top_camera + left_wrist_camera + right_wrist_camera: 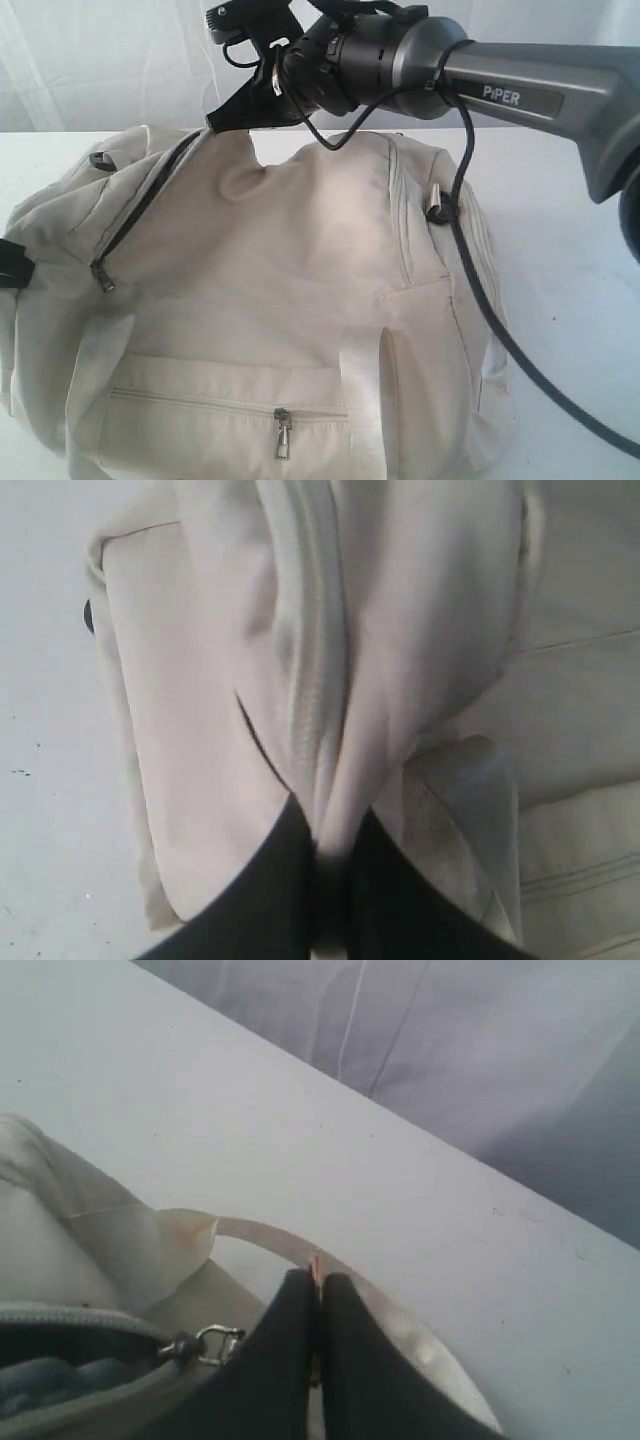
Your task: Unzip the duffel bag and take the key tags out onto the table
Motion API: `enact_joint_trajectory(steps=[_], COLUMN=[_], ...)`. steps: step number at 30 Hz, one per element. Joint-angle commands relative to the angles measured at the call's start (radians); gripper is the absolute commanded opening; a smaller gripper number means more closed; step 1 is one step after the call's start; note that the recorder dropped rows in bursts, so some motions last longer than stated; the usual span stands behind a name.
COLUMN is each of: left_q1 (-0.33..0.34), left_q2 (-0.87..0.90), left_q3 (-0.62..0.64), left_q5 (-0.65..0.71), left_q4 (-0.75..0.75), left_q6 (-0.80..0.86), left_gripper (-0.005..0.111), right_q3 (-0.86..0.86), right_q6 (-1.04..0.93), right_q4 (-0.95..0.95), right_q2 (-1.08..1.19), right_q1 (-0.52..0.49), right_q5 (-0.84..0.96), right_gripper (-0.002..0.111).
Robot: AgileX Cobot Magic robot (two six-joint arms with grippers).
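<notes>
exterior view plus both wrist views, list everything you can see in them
duffel bag: one, cream-white, on the table, filling most of the exterior view
main zipper: one, dark, partly open across the bag's top
front pocket zipper pull: one, metal, low on the bag's near side
table: one, white, under the bag
curtain: one, white, behind the table
key tags: none in view
cable: one, black, draped over the bag's right side
right arm: one, grey, above the bag
right pincer: one, black, shut on the main zipper's pull
left pincer: one, black, shut on a fold of the bag
</notes>
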Motion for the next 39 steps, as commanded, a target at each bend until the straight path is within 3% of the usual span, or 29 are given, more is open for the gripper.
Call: enact_joint_trajectory(steps=[1,13,16,22,24,28,33,39], left_q1=[0.000,0.000,0.000,0.000,0.000,0.000,0.000,-0.024], left_q2=[-0.024,-0.191,-0.224,-0.246,-0.244,-0.235,-0.133,0.038], left_q3=[0.004,-0.023,-0.044,-0.047,-0.047,-0.047,-0.047,-0.099], left_q5=[0.000,-0.135,-0.138,-0.071,-0.062,-0.136,-0.203,-0.184], left_q4=[-0.005,-0.005,-0.005,0.018,0.023,0.011,-0.162,-0.527], left_q6=[-0.026,0.049,0.124,0.179,0.179,0.182,0.248,0.590], left_gripper=[0.000,0.004,0.016,0.059,0.066,0.066,0.066,0.066], right_q3=[0.041,0.067,0.067,0.067,0.067,0.067,0.067,0.067], right_q6=[-0.013,-0.013,-0.013,-0.015,-0.015,-0.015,-0.019,-0.023], right_q4=[-0.016,0.063,0.067,0.089,0.110,0.137,0.146,0.148], right_q2=[-0.033,-0.038,-0.038,-0.038,-0.038,-0.038,-0.038,-0.038], right_q1=[-0.052,-0.055,-0.052,-0.046,-0.046,-0.045,-0.025,-0.013], right_q5=[0.031,-0.064,-0.073,-0.125,-0.135,-0.154,-0.174,-0.185], right_gripper=[0.000,0.000,0.000,0.000,0.000,0.000,0.000,0.000])
